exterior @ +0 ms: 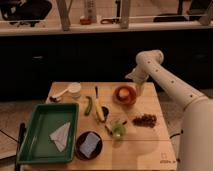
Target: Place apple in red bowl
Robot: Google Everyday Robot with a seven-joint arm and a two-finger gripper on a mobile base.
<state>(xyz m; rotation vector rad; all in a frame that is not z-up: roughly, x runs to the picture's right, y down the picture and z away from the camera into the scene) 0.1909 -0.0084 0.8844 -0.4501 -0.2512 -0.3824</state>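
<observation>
Wht end effector point(139, 90) by red bowl point(125, 103)

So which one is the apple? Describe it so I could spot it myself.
Start at the wooden table and go to its far edge, right of centre, where the gripper hangs beside a red bowl. The apple sits inside that bowl. It is round and pale yellow-orange, unlike the long banana and the dark grapes.

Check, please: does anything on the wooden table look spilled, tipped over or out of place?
Nothing stands out. The apple sits inside the red bowl, which stands upright on the table. The banana, the grapes and the green cup rest nearby, and nothing is spilled. The pincer hangs just right of the bowl.
</observation>
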